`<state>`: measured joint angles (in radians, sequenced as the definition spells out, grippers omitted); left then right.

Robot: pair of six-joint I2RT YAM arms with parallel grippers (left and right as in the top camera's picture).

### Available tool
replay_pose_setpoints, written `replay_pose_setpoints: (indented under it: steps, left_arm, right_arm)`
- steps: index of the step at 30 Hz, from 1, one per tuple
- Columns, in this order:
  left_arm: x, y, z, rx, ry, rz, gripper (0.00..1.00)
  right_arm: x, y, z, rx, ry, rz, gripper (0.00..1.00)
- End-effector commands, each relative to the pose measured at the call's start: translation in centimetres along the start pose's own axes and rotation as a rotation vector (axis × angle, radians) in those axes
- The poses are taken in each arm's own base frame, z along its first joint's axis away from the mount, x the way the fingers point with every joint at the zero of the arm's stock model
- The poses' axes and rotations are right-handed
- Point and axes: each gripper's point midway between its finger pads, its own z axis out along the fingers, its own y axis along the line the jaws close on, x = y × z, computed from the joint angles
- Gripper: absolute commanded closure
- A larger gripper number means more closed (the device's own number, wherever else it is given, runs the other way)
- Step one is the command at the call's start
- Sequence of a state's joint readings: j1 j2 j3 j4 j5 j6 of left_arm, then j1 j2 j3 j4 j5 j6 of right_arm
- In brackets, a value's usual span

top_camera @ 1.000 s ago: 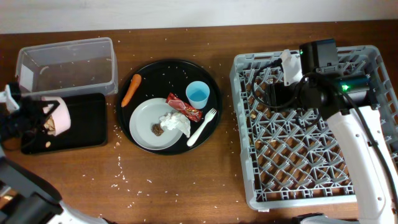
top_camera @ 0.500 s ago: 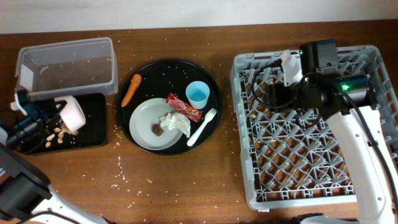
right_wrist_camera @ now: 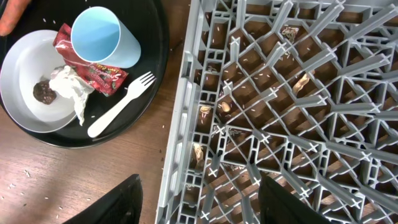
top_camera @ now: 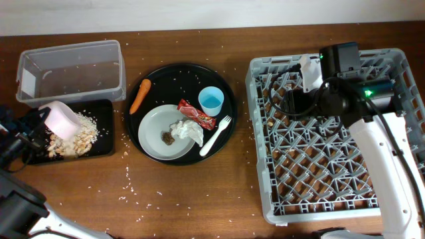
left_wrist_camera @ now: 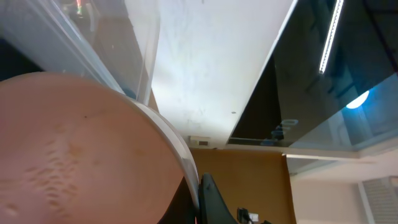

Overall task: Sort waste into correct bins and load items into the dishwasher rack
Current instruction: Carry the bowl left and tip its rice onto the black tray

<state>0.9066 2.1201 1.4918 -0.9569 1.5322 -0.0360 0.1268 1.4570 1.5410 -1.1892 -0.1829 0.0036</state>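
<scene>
At the far left of the table, we are holding the pale pink bowl (top_camera: 58, 119) tipped over the shallow black tray (top_camera: 106, 109) with the left gripper (top_camera: 40, 127), its fingers pinched tight on the rim. Rice-like scraps (top_camera: 78, 136) are lying heaped on that tray, so we are judging the emptying as nearly done. The bowl itself is yet to go into the rack. Just behind the tray, the clear tub (top_camera: 73, 46) is looking almost bare.

Moving right, we are finding everything else waiting on the round black tray (top_camera: 182, 66): the carrot (top_camera: 139, 95), the grey plate (top_camera: 151, 123) carrying a brown chunk (top_camera: 169, 137) and a crumpled napkin (top_camera: 188, 129), the red wrapper (top_camera: 196, 114), the blue cup (top_camera: 212, 101) and the white fork (top_camera: 216, 135). None of these is sorted yet.

Further right, the dishwasher rack (top_camera: 319, 166) is holding no dishes, only stray crumbs between its pegs. The right gripper (right_wrist_camera: 200, 202) is hanging over the rack's left edge with its fingers parted about halfway, gripping nothing.

As for writing, we are making out print on the wrapper, but it is too small to read; the clear tub is also showing a white label.
</scene>
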Motion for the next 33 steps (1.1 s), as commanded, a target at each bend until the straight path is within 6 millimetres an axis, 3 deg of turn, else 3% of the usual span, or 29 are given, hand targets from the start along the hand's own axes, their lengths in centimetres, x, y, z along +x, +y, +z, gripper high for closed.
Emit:
replay_pose_setpoints:
  steps: [1,3,7,9,11,12,14,17,19,21,23,24,25,26,27,28,30,33]
  left_arm:
    - [0.1,-0.7,-0.4,0.042,-0.007,-0.051,1.00]
    - [-0.3,0.1,-0.5,-0.001,-0.013,-0.020,1.00]
    - [0.0,-0.7,-0.6,0.043,-0.012,-0.055,1.00]
    - [0.4,-0.7,-0.6,0.043,-0.011,-0.117,1.00]
    - [-0.3,0.2,-0.7,-0.008,-0.018,-0.031,1.00]
    - [0.1,-0.1,-0.6,0.008,-0.014,-0.077,1.00]
    - [0.8,-1.0,-0.4,0.043,-0.007,-0.111,1.00]
    - [1.6,-2.8,0.1,0.027,0.007,-0.004,0.99]
    - [2.1,-4.8,0.7,-0.042,0.022,0.101,1.00]
    - [1.7,-5.6,0.5,-0.200,0.010,0.224,1.00]
    - [2.6,-9.4,0.9,-0.045,0.022,0.254,1.00]
    - [2.7,-10.1,0.8,-0.003,0.025,0.253,1.00]
    - [2.2,-9.5,0.7,-0.038,0.017,0.287,1.00]
    - [-0.1,-5.0,-0.3,-0.330,-0.045,0.317,1.00]
    - [-1.4,0.3,-3.2,-0.689,-0.144,0.150,0.99]
    - [-1.2,1.9,-4.3,-0.806,-0.169,0.080,1.00]
    - [-0.4,1.4,-2.4,-0.763,-0.125,0.089,1.00]
    - [0.4,-1.1,1.2,-0.587,-0.054,0.140,1.00]
  right_arm:
    - [-0.4,0.1,-0.3,-0.008,-0.011,0.007,0.41]
    - [-0.4,0.1,-0.3,-0.008,-0.011,0.007,0.41]
    - [-0.4,0.1,-0.3,-0.007,-0.008,0.008,0.41]
    - [-0.3,0.1,-0.3,-0.007,-0.008,0.007,0.42]
    - [-0.4,0.1,-0.3,-0.007,-0.008,0.007,0.41]
    - [-0.4,0.1,-0.3,-0.007,-0.008,0.008,0.41]
    - [-0.4,0.1,-0.3,-0.007,-0.008,0.008,0.42]
    - [-0.3,0.1,-0.3,-0.007,-0.004,0.008,0.42]
    - [-0.3,0.1,-0.3,-0.007,-0.005,0.008,0.42]
    - [-0.3,0.1,-0.3,-0.007,-0.004,0.008,0.42]
    - [-0.3,0.1,-0.3,-0.007,-0.004,0.008,0.42]
    - [-0.3,0.1,-0.3,-0.007,-0.004,0.008,0.42]
    - [-0.3,0.1,-0.3,-0.007,-0.005,0.008,0.42]
    - [-0.3,0.1,-0.3,-0.007,-0.005,0.008,0.42]
    - [-0.3,0.1,-0.3,-0.007,-0.005,0.008,0.42]
    - [-0.3,0.1,-0.3,-0.007,-0.004,0.008,0.42]
    - [-0.4,0.1,-0.3,-0.007,-0.009,0.007,0.42]
    - [-0.3,0.1,-0.3,-0.007,-0.007,0.008,0.42]
